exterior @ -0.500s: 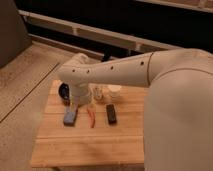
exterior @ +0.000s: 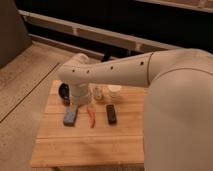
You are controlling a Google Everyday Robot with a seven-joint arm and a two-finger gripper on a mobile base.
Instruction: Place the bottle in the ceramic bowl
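The bottle (exterior: pixel 98 92), small, pale and translucent, stands upright on the wooden table (exterior: pixel 90 145) near its far edge. Left of it, the dark glossy ceramic bowl (exterior: pixel 63 91) is mostly hidden behind my white arm. My gripper (exterior: pixel 79 101) hangs down from the wrist between the bowl and the bottle, just left of the bottle and well above the table. It is open and holds nothing. The arm covers most of it.
A short white cup (exterior: pixel 115 91) stands right of the bottle. In front lie a grey-blue block (exterior: pixel 70 116), a thin orange-red thing (exterior: pixel 91 118) and a black bar (exterior: pixel 111 113). My arm's bulky white shell (exterior: pixel 180 110) fills the right side.
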